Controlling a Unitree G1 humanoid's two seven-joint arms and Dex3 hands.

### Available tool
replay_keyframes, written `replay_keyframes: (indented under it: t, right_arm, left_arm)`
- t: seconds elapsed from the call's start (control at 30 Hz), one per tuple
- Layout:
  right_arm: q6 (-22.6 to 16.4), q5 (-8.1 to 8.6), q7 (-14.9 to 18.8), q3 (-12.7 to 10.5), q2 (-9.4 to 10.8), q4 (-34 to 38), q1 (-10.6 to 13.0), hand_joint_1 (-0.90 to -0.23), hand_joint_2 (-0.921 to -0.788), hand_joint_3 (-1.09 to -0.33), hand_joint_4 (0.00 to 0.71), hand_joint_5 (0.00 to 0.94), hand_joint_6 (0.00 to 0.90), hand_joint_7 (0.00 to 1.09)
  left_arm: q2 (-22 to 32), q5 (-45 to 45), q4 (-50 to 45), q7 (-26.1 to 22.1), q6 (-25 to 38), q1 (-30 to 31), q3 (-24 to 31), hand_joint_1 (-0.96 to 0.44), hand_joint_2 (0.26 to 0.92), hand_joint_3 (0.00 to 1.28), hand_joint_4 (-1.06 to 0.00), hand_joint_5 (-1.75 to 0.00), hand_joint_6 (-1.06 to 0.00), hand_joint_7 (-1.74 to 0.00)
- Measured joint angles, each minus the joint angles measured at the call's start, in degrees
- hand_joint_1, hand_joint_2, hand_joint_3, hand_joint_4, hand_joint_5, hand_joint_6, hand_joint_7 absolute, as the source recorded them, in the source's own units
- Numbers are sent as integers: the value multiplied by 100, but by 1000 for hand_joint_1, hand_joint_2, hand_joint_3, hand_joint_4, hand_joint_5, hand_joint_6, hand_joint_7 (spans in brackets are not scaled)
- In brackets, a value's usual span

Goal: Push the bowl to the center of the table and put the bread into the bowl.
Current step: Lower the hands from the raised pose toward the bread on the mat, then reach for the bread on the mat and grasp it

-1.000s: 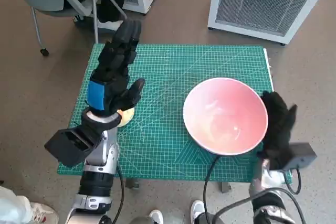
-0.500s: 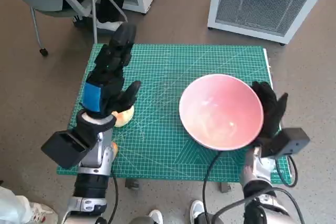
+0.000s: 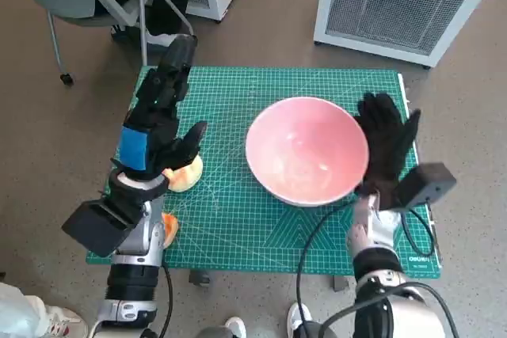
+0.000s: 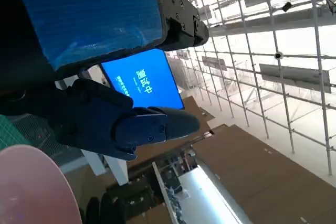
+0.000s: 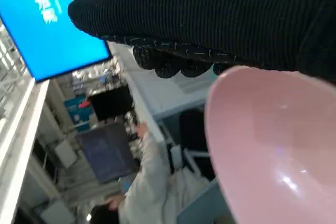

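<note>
Seen from the head camera, the pink bowl (image 3: 307,150) stands on the green mat (image 3: 238,219), a little right of the mat's middle. The right hand (image 3: 385,148) lies flat against the bowl's right side, its fingers (image 3: 379,113) straight and spread, touching the rim and gripping nothing. The left hand (image 3: 158,120) is raised over the left part of the mat, its fingers (image 3: 173,69) stretched out toward the far edge and its thumb pointing to the bowl; it holds nothing. The bread (image 3: 184,173) lies on the mat under the left wrist, just beside the thumb's base and partly hidden by the hand, well apart from the bowl. Near the mat's front left corner an orange thing (image 3: 168,229) shows beside the left forearm (I cannot tell what it is).

From the left wrist camera, the left hand (image 4: 105,77) shows its blue tape and black fingers (image 4: 142,124) held out freely, around nothing. A part of the bowl's (image 4: 31,187) rim shows in the corner, apart from these fingers.

From the right wrist camera, the glove (image 5: 220,19) lies as a dark band directly over the bowl's (image 5: 278,145) rim, the fingertips (image 5: 168,59) reaching just past the edge. A person (image 5: 142,182) is seen behind.
</note>
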Motion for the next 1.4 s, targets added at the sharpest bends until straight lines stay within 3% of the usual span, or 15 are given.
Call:
replay_keyframes:
  t: [0.4,0.57,0.7,0.8,0.97,1.23,1.4]
  right_arm:
    - [462,-133,-249,91,57,73,-444,-541,-921,-841,168,1,46,507]
    - [570,-353,-337,265,24,75,-500,-542,-921,-850,167,1,50,494]
    - [509,-608,-485,475,-116,63,-500,-541,-921,-861,179,7,53,489]
    - [300,-738,-564,578,-235,6,-500,-541,-921,-873,186,7,42,508]
    - [-215,-724,-468,614,-388,-200,-500,-539,-921,-880,198,7,9,596]
    - [-1288,-694,148,804,-477,-790,-493,-541,-921,-890,239,23,-1,704]
    - [-1808,-680,513,1003,-565,-1341,-429,-552,-921,-891,250,30,-1,738]
  left_arm:
    - [138,2,-32,10,-4,181,16,-660,921,398,-159,-4,-298,0]
    - [305,14,-183,-32,-1,374,31,-681,921,402,-158,-2,-298,0]
    - [683,127,-255,-195,10,561,75,-670,921,406,-160,-2,-293,0]
    - [1092,166,-361,-411,124,754,131,-646,921,399,-159,-2,-295,-2]
    - [1847,169,-515,-817,419,1066,287,-614,921,344,-161,-2,-307,-8]
    - [2694,236,-719,-1173,532,1486,534,-559,921,204,-178,-7,-355,-26]
    - [3222,223,-922,-1636,585,1776,595,-507,920,87,-210,-10,-403,-38]
